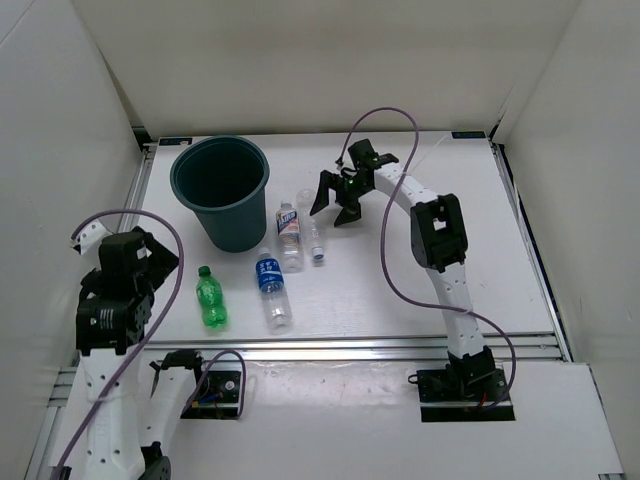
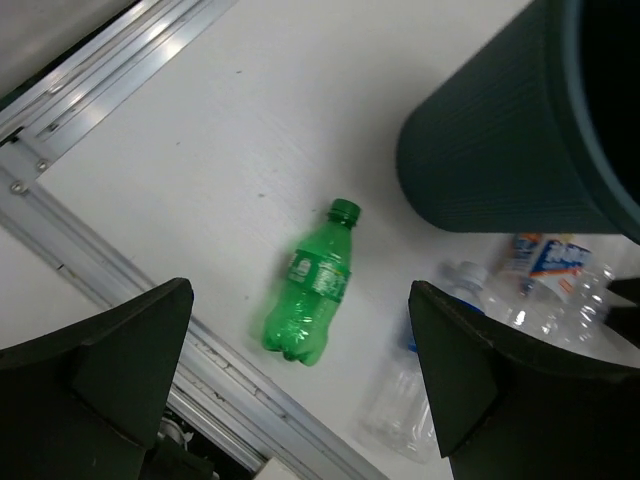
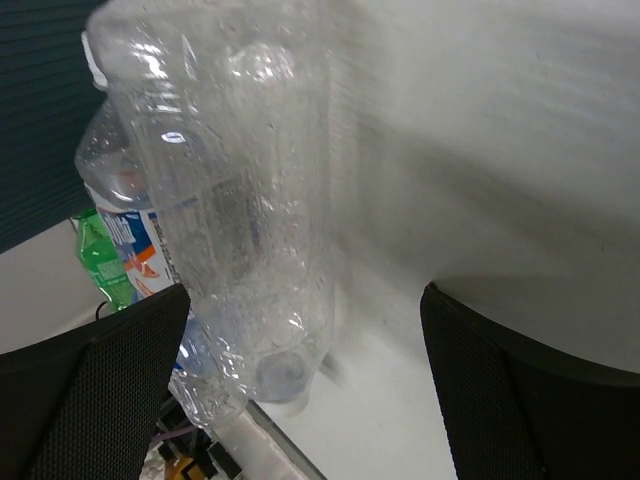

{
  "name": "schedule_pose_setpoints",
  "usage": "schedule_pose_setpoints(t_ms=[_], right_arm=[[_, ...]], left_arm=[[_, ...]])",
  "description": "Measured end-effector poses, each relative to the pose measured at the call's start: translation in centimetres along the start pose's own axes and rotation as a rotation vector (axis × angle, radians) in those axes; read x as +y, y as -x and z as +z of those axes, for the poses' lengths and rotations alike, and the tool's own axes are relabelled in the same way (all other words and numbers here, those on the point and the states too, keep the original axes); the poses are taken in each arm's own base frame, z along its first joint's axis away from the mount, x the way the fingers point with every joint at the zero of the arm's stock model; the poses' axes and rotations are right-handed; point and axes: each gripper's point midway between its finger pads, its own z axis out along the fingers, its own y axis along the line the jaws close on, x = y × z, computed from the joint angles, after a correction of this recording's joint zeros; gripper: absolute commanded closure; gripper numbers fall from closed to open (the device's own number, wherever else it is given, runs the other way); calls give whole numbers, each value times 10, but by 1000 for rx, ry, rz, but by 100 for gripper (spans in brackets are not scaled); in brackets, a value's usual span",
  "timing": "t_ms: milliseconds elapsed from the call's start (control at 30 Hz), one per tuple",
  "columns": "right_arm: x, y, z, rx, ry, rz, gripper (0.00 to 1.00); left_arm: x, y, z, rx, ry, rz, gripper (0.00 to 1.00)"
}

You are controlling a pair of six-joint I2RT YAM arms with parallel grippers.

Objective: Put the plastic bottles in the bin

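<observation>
right gripper (image 3: pixel 305 290), spread, hovers at the clear bottle (image 3: pixel 240 200) for pick 1 of 4; next: lower, pinch, carry to bin (image 1: pixel 228 225); left gripper (image 2: pixel 300 288) spread too.

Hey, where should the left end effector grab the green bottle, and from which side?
Grip the green bottle across its labelled middle, coming straight down from above. It lies on its side, apart from the blue-label bottle, and the left end effector is open above it.
</observation>
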Motion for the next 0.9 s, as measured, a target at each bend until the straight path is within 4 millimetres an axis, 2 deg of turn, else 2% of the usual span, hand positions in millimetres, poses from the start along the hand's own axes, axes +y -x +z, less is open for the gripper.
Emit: schedule_pose_setpoints(t_ms=[133, 233, 333, 500, 667, 800, 833, 900], right_arm=[[4, 7, 7, -3, 44, -24, 0], [9, 9, 10, 0, 83, -27, 0], [13, 12, 14, 3, 122, -28, 5], [19, 16, 23, 13, 203, -20, 25], [24, 14, 31, 41, 284, -2, 35], [22, 14, 32, 50, 305, 12, 48], [22, 13, 32, 54, 314, 14, 54], [18, 10, 30, 61, 331, 20, 58]], left_arm=[[-10, 1, -10, -14, -101, 21, 0], [-13, -4, -7, 18, -109, 49, 0], [-13, -10, -3, 50, -100, 73, 0], [-12, -14, -3, 67, -98, 86, 0], [-6, -24, 1, 99, -74, 102, 0], [-3, -29, 1, 115, -63, 111, 0], [-3, -29, 2, 116, -62, 111, 0], [-2, -30, 2, 117, -60, 113, 0]])
